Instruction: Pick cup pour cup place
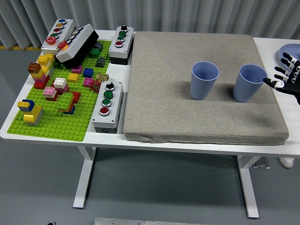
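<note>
Head view: right hand (287, 74) beside two blue cups on a grey mat.
The right cup (249, 83) and the left cup (204, 80) stand upright, apart, on the grey mat (197, 117) covering the white table (14, 129). The black hand enters from the right edge, fingers spread, grasping nothing, just beside the right cup. A green brick baseplate (56, 124) and button boxes (108, 105) lie at left.
</note>
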You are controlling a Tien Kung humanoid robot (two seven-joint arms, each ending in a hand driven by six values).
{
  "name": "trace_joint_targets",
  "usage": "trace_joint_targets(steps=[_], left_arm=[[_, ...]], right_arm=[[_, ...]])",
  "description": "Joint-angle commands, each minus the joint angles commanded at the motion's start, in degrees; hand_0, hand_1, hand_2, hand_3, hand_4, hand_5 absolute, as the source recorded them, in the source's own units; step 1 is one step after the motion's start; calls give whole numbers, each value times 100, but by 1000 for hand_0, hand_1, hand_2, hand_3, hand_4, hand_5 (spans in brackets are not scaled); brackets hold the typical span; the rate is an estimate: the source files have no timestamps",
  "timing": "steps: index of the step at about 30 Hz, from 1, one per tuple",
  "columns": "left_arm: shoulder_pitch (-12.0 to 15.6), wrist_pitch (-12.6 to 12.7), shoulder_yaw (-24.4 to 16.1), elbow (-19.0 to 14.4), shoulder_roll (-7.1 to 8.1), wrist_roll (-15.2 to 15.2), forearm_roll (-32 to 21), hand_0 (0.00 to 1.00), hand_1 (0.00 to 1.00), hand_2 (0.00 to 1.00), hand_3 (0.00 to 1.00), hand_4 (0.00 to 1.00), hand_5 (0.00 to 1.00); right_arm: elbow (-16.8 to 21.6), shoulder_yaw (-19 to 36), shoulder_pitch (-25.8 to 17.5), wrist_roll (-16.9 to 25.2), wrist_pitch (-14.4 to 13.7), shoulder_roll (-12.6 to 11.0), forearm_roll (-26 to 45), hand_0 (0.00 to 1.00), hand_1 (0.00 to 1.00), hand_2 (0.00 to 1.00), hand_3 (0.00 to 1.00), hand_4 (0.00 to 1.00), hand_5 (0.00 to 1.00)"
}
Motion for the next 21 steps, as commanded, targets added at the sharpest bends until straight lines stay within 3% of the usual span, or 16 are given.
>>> trace_joint_targets(steps=[10, 18, 21], left_arm=[[-3, -16, 66, 0, -10, -3, -22, 814, 775, 825, 749, 534, 998], [-25, -27, 171, 0, -17, -18, -66, 814, 774, 820, 747, 534, 998], [-30, -25, 208, 0, -22, -20, -94, 814, 774, 820, 747, 534, 998]], right_arm=[[-169, -160, -300, 556, -242, 146, 96, 931, 930, 998, 998, 872, 225], [-474, -456, -272, 1240, -809, 234, 255, 930, 925, 998, 998, 869, 227], [-578, -537, -267, 1310, -889, 276, 284, 930, 925, 998, 998, 869, 227]])
